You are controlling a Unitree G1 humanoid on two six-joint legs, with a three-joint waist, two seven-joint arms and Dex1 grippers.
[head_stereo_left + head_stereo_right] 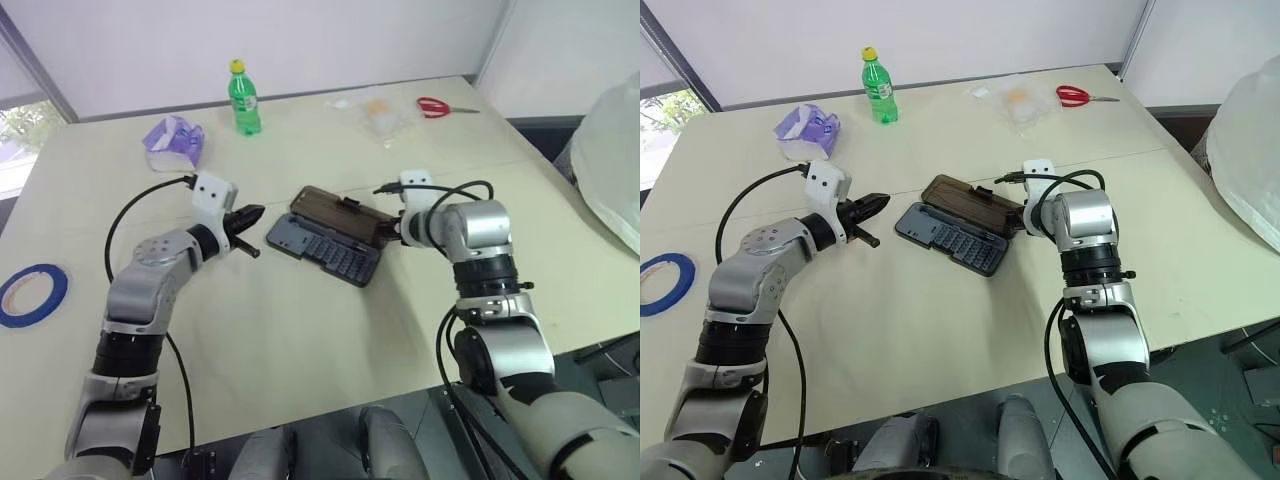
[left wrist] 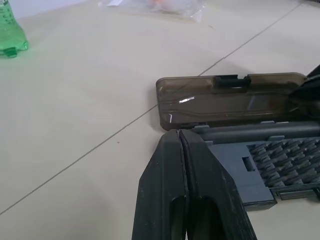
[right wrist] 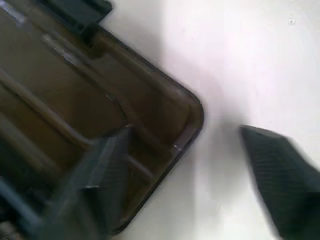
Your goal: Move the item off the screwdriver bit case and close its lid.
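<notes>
Two grippers flank the open case [image 1: 325, 248], which lies near the middle of the table [image 1: 300, 340], set at a slant to its edges. Its smoky-brown lid [image 1: 338, 221] is raised at a slant on the far side of the dark tray [image 1: 322, 253], whose bit slots are uncovered. The left gripper [image 1: 248, 214] hovers just beside the case's left end with its black fingers pressed together and nothing between them; in the left wrist view the closed tips sit near the tray's corner. The right gripper [image 3: 200, 180] is at the case's right end, jaws parted and gripping nothing: in the right wrist view one finger [image 3: 102, 175] hangs over the lid's inner face and the other is over bare table past the lid's rounded corner. The ring [image 1: 32, 294] of blue tape lies flat at the table's left edge, well apart from the case. A green bottle [image 1: 243, 98] stands upright near the far edge, a purple packet [image 1: 172, 137] to its left, and red scissors [image 1: 440, 106] and a clear bag [image 1: 375, 112] toward the far right corner.
</notes>
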